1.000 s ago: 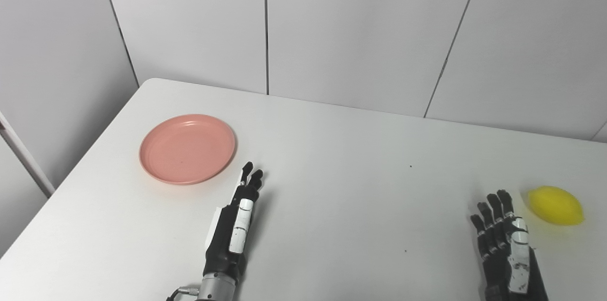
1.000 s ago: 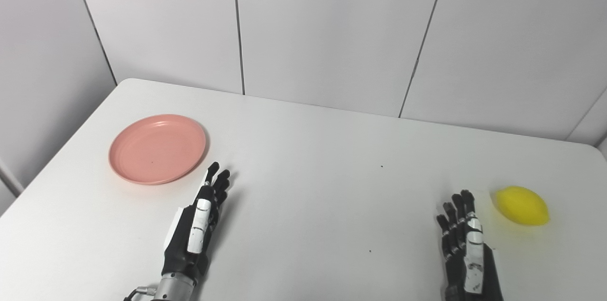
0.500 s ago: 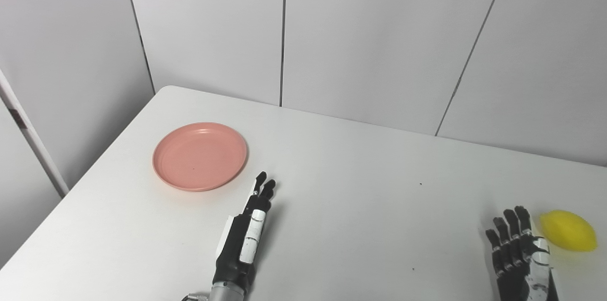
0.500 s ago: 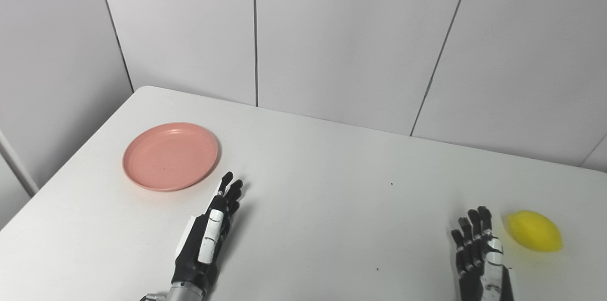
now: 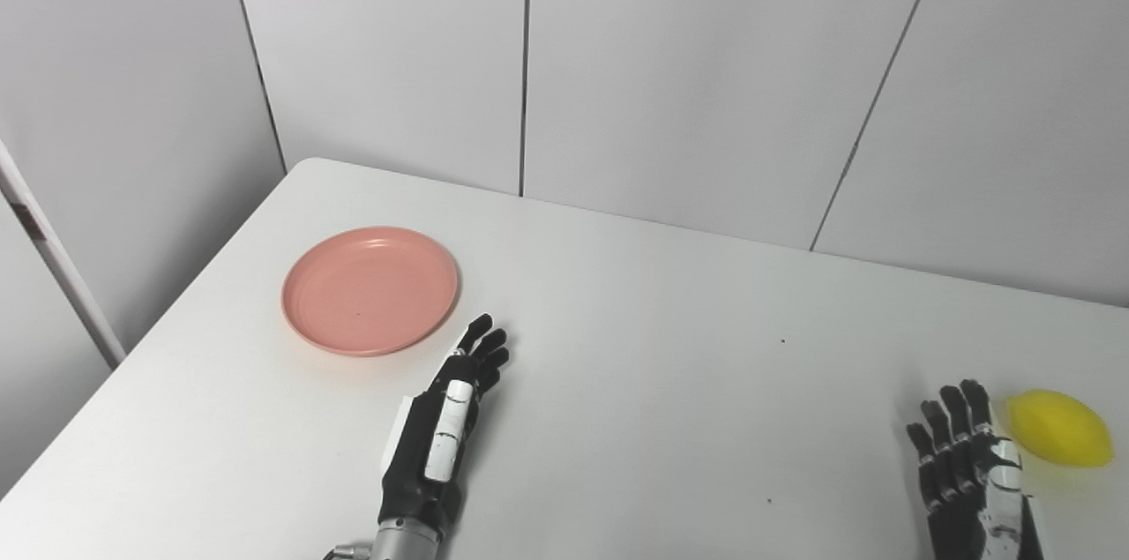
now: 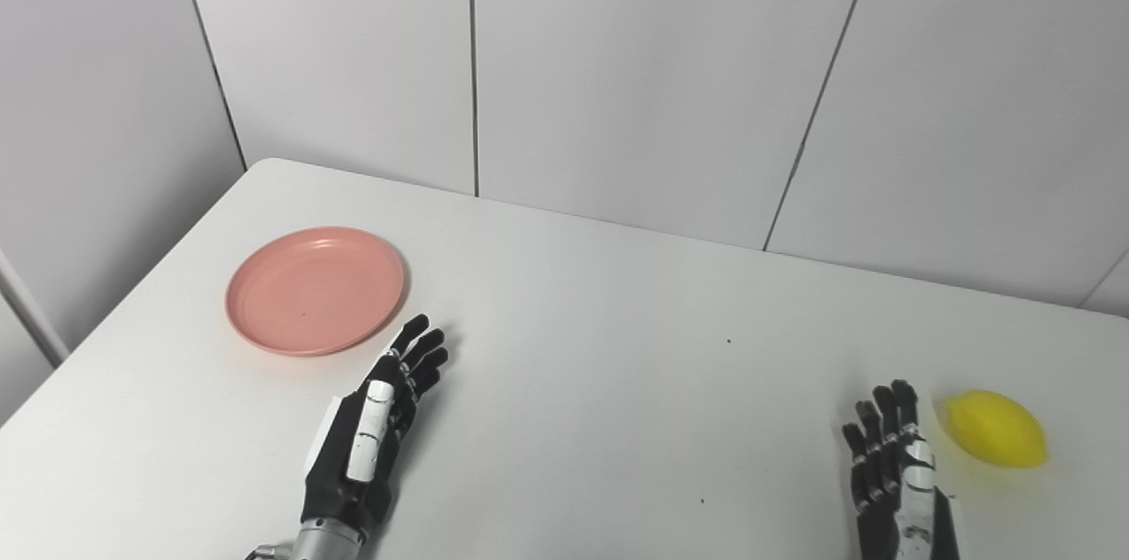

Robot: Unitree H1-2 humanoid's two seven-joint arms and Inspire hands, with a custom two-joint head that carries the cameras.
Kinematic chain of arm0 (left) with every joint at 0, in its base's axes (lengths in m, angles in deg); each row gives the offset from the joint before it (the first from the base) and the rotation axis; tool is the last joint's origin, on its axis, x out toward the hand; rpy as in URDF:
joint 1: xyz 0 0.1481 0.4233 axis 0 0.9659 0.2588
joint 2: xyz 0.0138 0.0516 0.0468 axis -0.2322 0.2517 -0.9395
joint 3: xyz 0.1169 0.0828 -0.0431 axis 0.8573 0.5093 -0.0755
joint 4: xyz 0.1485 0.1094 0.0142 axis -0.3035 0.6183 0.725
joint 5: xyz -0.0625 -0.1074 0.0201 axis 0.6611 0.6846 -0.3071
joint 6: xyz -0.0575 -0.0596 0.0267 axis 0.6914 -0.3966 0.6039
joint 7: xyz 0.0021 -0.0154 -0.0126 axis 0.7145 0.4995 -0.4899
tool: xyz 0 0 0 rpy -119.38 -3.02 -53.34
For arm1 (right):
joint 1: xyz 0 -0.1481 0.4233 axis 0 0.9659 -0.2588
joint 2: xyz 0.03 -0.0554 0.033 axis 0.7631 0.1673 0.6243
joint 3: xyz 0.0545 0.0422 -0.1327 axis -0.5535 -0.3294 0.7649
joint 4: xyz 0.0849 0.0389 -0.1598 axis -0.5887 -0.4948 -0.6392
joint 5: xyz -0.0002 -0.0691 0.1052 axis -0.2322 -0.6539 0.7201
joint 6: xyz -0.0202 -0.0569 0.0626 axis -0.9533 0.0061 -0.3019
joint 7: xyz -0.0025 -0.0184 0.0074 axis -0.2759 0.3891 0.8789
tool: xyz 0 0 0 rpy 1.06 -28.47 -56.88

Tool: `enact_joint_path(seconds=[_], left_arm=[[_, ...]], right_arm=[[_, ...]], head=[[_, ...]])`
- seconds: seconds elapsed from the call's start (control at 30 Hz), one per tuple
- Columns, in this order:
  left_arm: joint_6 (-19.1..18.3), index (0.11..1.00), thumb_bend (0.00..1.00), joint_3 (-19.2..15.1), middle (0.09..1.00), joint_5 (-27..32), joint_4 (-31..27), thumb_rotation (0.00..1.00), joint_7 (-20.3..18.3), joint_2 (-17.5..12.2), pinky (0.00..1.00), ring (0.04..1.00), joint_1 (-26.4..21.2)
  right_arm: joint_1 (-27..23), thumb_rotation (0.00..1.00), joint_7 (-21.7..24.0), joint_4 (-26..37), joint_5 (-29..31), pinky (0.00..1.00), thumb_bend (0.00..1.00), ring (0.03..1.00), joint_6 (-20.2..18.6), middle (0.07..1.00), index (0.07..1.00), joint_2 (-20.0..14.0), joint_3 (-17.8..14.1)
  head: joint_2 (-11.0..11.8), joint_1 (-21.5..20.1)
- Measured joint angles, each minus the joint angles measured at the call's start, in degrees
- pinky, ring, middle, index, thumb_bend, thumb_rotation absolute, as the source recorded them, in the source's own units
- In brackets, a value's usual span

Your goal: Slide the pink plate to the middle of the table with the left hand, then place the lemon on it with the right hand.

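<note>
The white table (image 5: 670, 366) fills the lower frame. The pink plate (image 5: 370, 290) lies toward the table's 10 o'clock, not in the middle. The left hand (image 5: 441, 436), at 7 o'clock, has its fingers stretched out and slightly spread, holding nothing, tips just short of the plate. The right hand (image 5: 970, 472), at 4 o'clock, is likewise splayed and empty, just beside the lemon (image 5: 1058, 428)

A white worktop (image 5: 670, 384) fills the lower half of the frame, its rounded far corner at upper left and a few tiny dark specks right of centre. Behind it stands a pale grey panelled wall (image 5: 688, 66) with thin dark seams.
</note>
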State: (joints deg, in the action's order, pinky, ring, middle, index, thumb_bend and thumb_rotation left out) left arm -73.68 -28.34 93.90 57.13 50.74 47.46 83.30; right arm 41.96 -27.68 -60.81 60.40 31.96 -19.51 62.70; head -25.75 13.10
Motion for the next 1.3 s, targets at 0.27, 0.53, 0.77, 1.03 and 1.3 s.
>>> enact_joint_path(seconds=[0.27, 0.53, 0.77, 1.03, 1.3], left_arm=[[-5.72, 0.772, 0.83, -3.42, 0.782, 3.73, -2.98, 0.98, -0.57, -4.37, 0.79, 0.777, -6.39], [-14.96, 0.708, 0.88, -7.72, 0.722, 8.89, -6.87, 1.0, 0.03, -6.97, 0.69, 0.728, -15.04], [-15.79, 0.745, 0.92, -13.27, 0.733, 14.68, 0.4, 1.0, -2.48, -13.85, 0.71, 0.739, -20.52], [-15.69, 0.782, 0.98, -17.15, 0.745, 18.22, 8.07, 1.0, -4.01, -20.91, 0.7, 0.754, -29.15], [-10.12, 0.777, 1.0, -18.51, 0.73, 18.42, 21.58, 1.0, -8.83, -25.07, 0.63, 0.703, -33.81]], right_arm=[[0.26, 0.96, 0.0, -0.02, -0.31, 1.0, 0.58, 1.0, 0.0, 1.0, 1.0, -0.08, 0.05], [0.5, 0.96, -0.02, 0.27, -0.63, 1.0, 0.59, 1.0, 0.0, 0.991, 1.0, -0.08, 0.15], [0.71, 0.95, -0.14, 0.66, -0.84, 1.0, 0.61, 1.0, -0.01, 0.992, 1.0, -0.02, 0.13], [1.25, 0.97, -0.16, 1.03, -0.87, 1.0, 0.61, 1.0, -0.01, 0.987, 1.0, -0.2, -0.12], [1.09, 0.96, -0.19, 1.24, -0.05, 1.0, 0.62, 1.0, -0.01, 0.98, 0.993, 0.01, -0.19]], head=[[0.0, -0.26], [-0.18, -0.35], [-0.26, -0.53], [-0.44, -0.35], [-0.7, 0.17]])
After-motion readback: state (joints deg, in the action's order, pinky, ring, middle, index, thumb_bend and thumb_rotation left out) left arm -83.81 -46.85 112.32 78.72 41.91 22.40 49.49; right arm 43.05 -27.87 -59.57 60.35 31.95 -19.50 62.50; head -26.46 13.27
